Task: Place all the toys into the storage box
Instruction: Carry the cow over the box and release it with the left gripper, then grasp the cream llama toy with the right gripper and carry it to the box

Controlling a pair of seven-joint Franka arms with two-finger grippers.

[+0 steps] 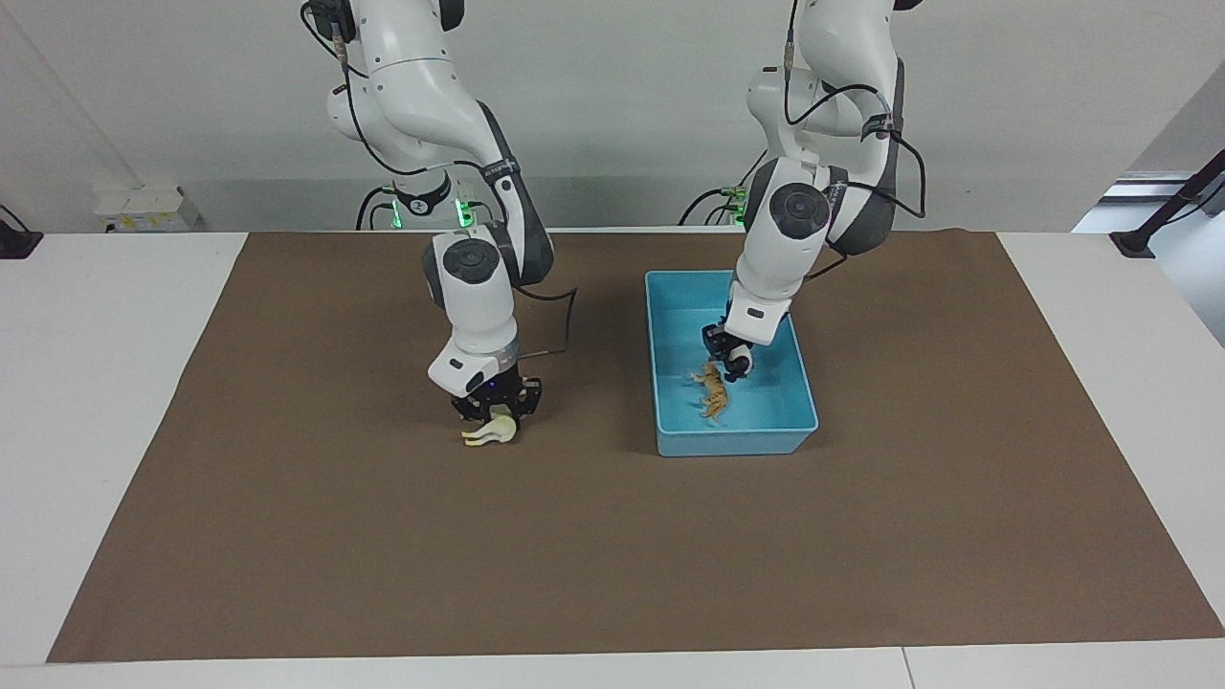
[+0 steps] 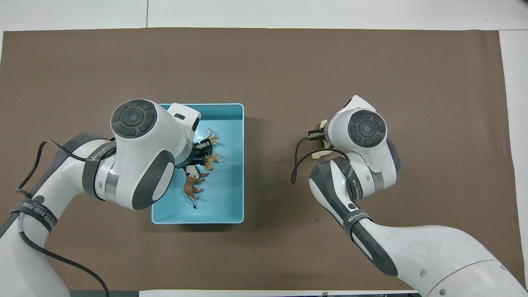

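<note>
Left hand (image 1: 735, 362) is inside the storage box (image 1: 802, 387), gripping the panda (image 2: 190, 170) over the lion (image 2: 192, 186), tiger (image 1: 713, 391) beside it. Your right hand (image 1: 498, 413) is clamped on the giraffe (image 1: 491, 433), low over the desk's brown mat (image 1: 612, 555), toward the right arm's end.

I see tiger (image 1: 712, 392) and brown lion (image 2: 192, 186) lying in blue storage box (image 1: 732, 441), frame centre | panda (image 2: 190, 170) above them | cream giraffe (image 1: 490, 433) mid-left on mat

Mostly hidden under the right arm overhead: giraffe (image 2: 321, 154). Lion (image 2: 192, 185) partly covered by the left arm; panda (image 1: 739, 364) barely discernible.
</note>
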